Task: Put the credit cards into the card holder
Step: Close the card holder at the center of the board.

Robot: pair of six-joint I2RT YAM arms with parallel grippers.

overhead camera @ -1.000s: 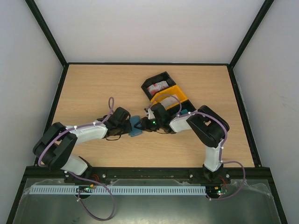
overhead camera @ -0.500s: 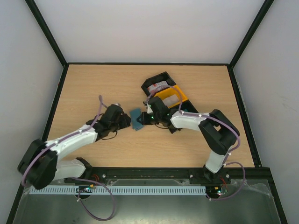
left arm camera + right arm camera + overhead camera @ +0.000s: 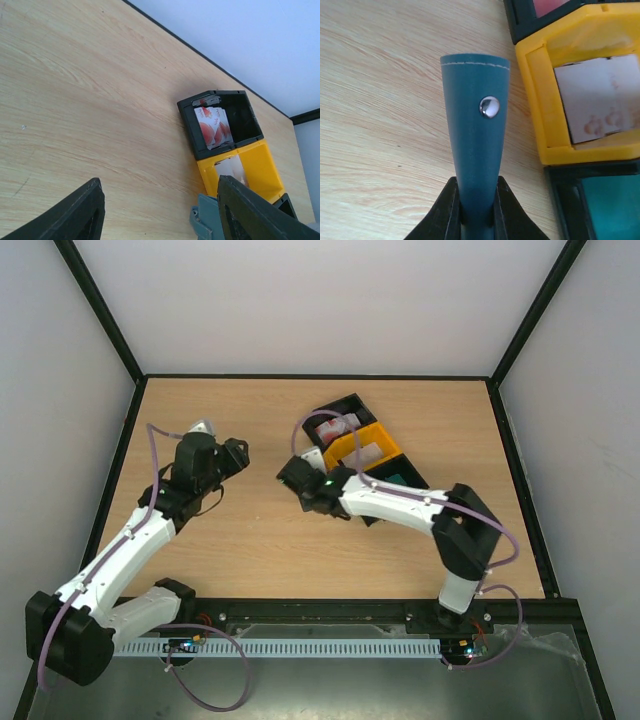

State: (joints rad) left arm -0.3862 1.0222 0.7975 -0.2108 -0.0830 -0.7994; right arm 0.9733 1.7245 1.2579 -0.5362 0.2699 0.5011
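Card holder (image 3: 476, 125) base — seen inside right claw (image 3: 476, 186)

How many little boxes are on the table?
3, in a row: the far black box holds red-and-white cards, the yellow box sits in the middle, and the near black box is partly hidden by the right arm.
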